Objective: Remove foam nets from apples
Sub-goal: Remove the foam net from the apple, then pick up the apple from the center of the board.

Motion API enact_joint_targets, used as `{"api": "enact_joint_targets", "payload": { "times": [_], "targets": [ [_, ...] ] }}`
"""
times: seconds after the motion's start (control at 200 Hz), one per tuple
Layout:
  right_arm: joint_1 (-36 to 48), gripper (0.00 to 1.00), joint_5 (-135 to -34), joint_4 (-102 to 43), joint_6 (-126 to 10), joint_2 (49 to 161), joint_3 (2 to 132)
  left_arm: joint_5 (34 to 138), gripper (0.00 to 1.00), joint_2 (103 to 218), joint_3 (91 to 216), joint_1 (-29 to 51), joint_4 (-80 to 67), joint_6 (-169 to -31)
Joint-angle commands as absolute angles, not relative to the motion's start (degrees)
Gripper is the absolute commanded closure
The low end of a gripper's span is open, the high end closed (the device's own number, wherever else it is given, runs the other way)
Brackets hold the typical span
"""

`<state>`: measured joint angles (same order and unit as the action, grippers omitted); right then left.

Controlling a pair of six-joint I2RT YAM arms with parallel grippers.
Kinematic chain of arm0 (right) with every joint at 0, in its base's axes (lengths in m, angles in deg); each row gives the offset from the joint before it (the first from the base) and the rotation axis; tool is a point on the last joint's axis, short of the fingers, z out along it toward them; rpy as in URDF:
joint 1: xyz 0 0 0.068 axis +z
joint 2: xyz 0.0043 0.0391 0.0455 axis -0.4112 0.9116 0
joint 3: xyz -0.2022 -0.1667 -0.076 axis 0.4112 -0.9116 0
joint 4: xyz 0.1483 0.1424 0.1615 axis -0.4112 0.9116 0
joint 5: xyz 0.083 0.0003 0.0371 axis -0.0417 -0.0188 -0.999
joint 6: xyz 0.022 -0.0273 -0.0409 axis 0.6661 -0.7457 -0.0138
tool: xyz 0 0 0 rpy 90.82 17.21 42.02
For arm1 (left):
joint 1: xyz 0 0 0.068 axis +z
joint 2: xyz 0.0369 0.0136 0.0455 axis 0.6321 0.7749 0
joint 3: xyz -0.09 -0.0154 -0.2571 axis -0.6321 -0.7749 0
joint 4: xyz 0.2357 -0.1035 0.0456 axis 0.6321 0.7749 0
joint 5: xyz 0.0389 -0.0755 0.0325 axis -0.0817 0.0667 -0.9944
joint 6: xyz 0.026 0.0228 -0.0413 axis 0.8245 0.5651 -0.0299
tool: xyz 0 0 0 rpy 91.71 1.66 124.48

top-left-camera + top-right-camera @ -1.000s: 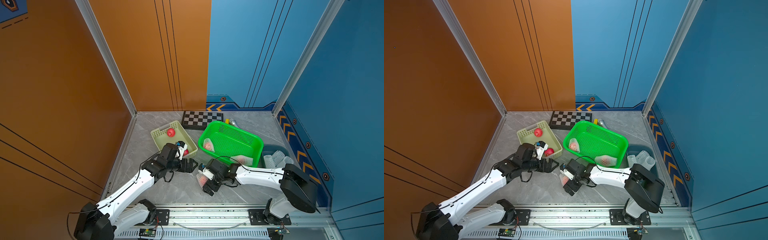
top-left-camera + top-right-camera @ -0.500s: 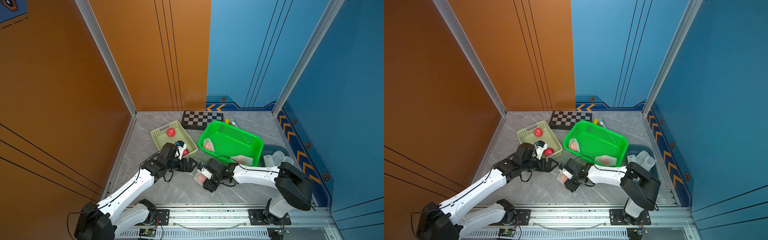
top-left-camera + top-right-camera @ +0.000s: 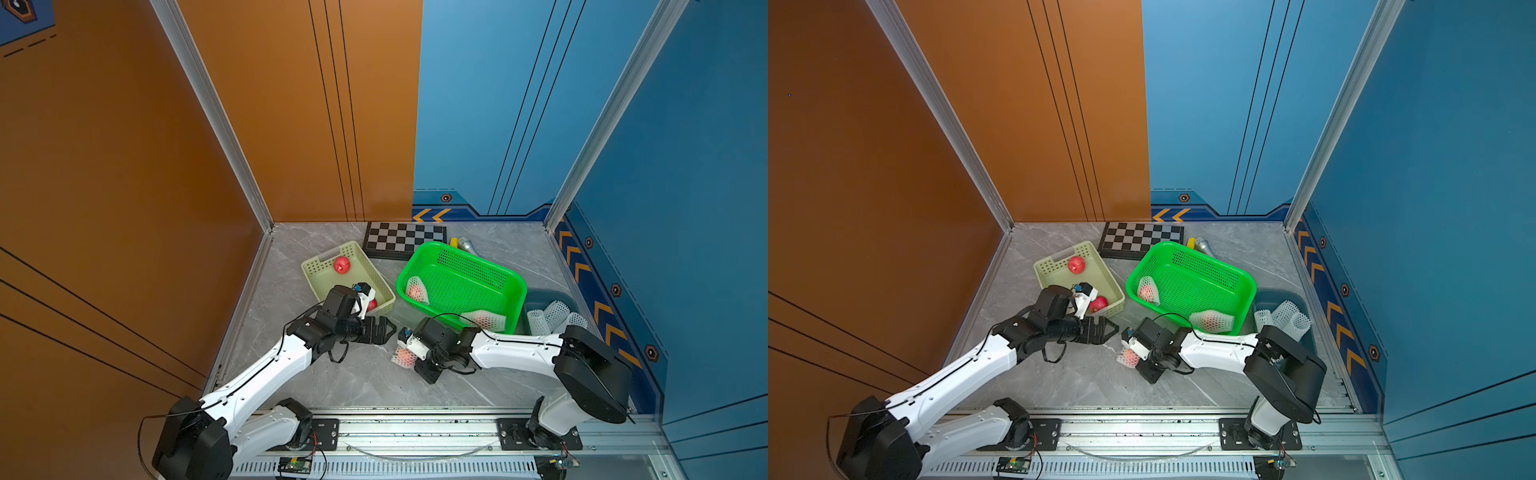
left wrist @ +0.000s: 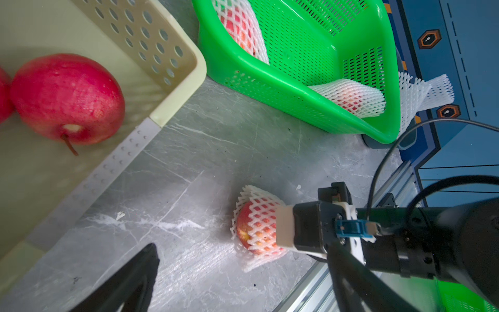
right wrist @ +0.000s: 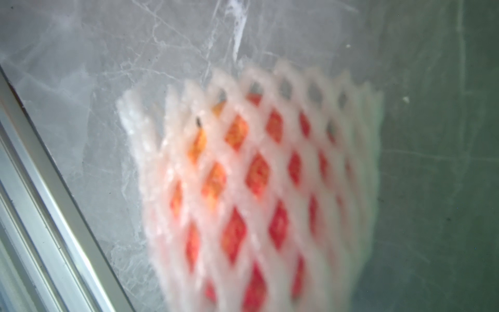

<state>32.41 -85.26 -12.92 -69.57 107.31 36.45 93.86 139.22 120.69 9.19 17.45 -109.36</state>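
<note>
You are holding the right gripper (image 4: 280, 229) pressed together, pinching the white diamond-mesh foam net (image 4: 259, 213) around a small red-and-yellow apple (image 4: 244, 231) lying on the grey marbled tabletop (image 4: 189, 162); the left gripper (image 3: 384, 330) is hanging spread and empty near it; 2 netted apples (image 3: 415, 289) are sitting in the green perforated plastic basket (image 3: 473, 268); 3 bare red apples (image 3: 341, 264) are resting in the beige slotted tray (image 3: 326, 254).

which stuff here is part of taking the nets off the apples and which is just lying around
Job: netted apple on the table; netted apples in the green basket; bare apples in the beige tray; empty foam nets in the dark bin.
Lying about: chessboard; yellow-and-silver object behind the basket.
</note>
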Motion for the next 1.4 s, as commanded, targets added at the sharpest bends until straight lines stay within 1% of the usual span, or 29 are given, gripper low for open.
{"api": "enact_joint_targets", "payload": {
  "times": [0.0, 0.05, 0.2, 0.235, 0.31, 0.325, 0.34, 0.406, 0.446, 0.531, 0.601, 0.656, 0.791, 1.082, 1.242, 1.322, 1.397],
  "targets": [
    [32.1, 0.98, -88.1, -15.4, -70.3, 105.2, 34.6, 96.1, 0.02, 139.6, 120.1, 9.1, 15.5, -110.3],
    [31.9, 1.00, -88.4, -16.1, -70.6, 104.5, 33.9, 96.6, 0.02, 139.7, 119.4, 9.1, 14.6, -111.0],
    [30.5, 1.00, -90.7, -19.1, -71.4, 101.3, 31.0, 100.7, 0.00, 139.6, 117.0, 8.9, 10.3, -113.3],
    [29.9, 1.00, -91.5, -20.3, -71.6, 100.1, 30.0, 101.9, 0.02, 139.4, 116.4, 8.9, 9.2, -114.0],
    [28.2, 1.00, -94.3, -23.9, -71.4, 96.7, 27.2, 104.6, 0.12, 138.9, 115.6, 8.9, 6.8, -114.8],
    [27.9, 1.00, -94.8, -24.6, -71.3, 96.0, 26.7, 105.2, 0.12, 138.8, 115.6, 8.9, 6.4, -114.9],
    [27.5, 1.00, -95.3, -24.9, -71.3, 95.3, 26.3, 105.8, 0.17, 138.8, 115.5, 8.9, 6.1, -115.0],
    [25.8, 1.00, -97.2, -26.5, -71.2, 92.3, 24.6, 108.0, 0.26, 138.7, 115.4, 8.8, 5.9, -115.0],
    [24.9, 1.00, -98.0, -27.2, -71.0, 90.5, 23.8, 108.9, 0.33, 138.6, 115.3, 8.7, 5.5, -115.0],
    [24.0, 1.00, -98.6, -28.7, -70.3, 87.9, 22.7, 110.8, 0.52, 138.8, 115.0, 8.4, 3.2, -116.0],
    [23.5, 1.00, -98.8, -28.5, -70.6, 86.6, 22.6, 112.3, 0.62, 139.5, 115.0, 8.2, 1.8, -116.5],
    [23.4, 1.00, -99.8, -28.7, -71.0, 85.5, 22.3, 113.0, 0.67, 140.1, 115.2, 8.2, 1.0, -116.7],
    [23.8, 1.00, -101.8, -31.1, -71.7, 82.9, 20.8, 116.3, 0.68, 141.3, 115.5, 7.9, -3.0, -118.2],
    [23.7, 1.00, -99.7, -30.2, -71.5, 78.7, 20.6, 119.6, 0.71, 142.5, 116.8, 5.6, -3.6, -117.3],
    [23.9, 1.00, -100.1, -29.3, -71.9, 79.2, 21.1, 119.8, 0.72, 142.1, 117.4, 4.3, -3.7, -116.6],
    [23.8, 1.00, -99.8, -28.9, -72.0, 79.4, 21.3, 119.1, 0.75, 141.1, 117.4, 4.5, -3.7, -116.4],
    [23.9, 1.00, -99.4, -28.4, -72.3, 79.4, 21.5, 117.9, 0.75, 140.2, 117.7, 4.7, -2.4, -115.6]
  ]
}}
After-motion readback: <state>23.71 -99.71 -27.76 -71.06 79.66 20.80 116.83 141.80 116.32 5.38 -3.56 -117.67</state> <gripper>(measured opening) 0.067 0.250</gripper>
